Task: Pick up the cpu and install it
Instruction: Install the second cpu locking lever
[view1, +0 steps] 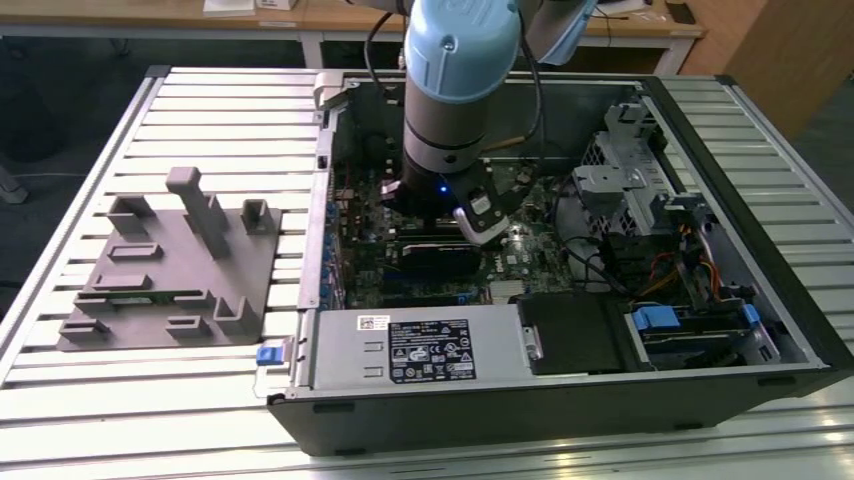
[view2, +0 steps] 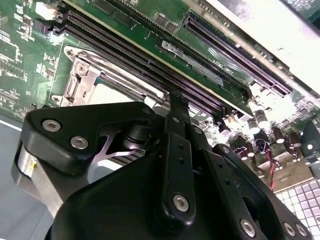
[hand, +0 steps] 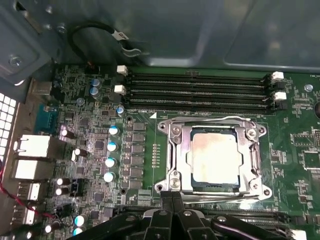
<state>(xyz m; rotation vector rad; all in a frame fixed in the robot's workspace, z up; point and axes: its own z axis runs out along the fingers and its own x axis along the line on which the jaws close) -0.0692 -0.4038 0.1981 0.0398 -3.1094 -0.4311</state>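
While the gripper (hand: 172, 202) hangs pinched together and empty beside the socket frame (hand: 172, 131), the cpu (hand: 214, 156) inside could sit misaligned, bending pins

No print could be made out: the white label (view1: 422, 350) on the long grey box (view1: 400, 345) stayed unreadable.

Expect even, moderate light from overhead in the exterior view; the computer case (view1: 561, 250) interior at frame centre stays dim and shadowed. In the first wrist view, note glare washing out the cpu (hand: 215, 159) top, right of centre. In the second wrist view, the upper right corner is overexposed to white, and the gripper (view2: 172, 107) body in the lower half is slightly soft.
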